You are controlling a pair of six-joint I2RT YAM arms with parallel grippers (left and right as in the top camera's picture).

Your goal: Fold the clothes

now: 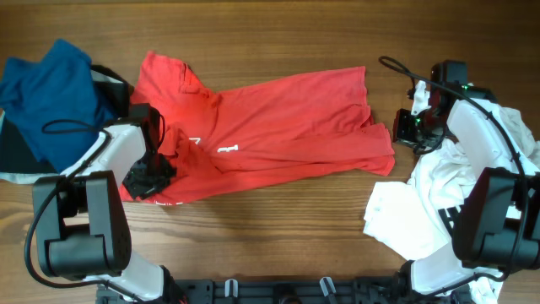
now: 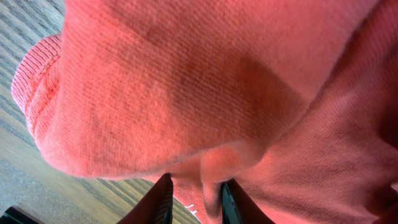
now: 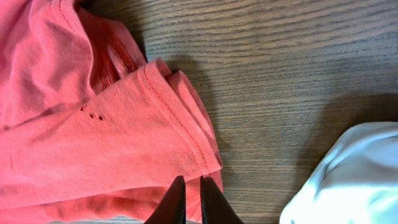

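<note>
A red shirt [image 1: 278, 127] lies spread across the middle of the wooden table [image 1: 278, 34], rumpled at its left end. My left gripper [image 1: 150, 177] sits on the shirt's lower left part. In the left wrist view the shirt [image 2: 186, 74] fills the frame and a fold of it hangs between my left gripper's fingers [image 2: 196, 199], which are part open. My right gripper [image 1: 407, 127] is at the shirt's right edge. In the right wrist view its fingers [image 3: 193, 199] are shut with a thin gap, over the hemmed corner of the shirt [image 3: 74, 124].
A blue garment [image 1: 51, 93] lies at the far left over a dark item [image 1: 13, 143]. A pile of white clothes [image 1: 422, 211] lies at the right front under my right arm, and shows in the right wrist view [image 3: 348, 180].
</note>
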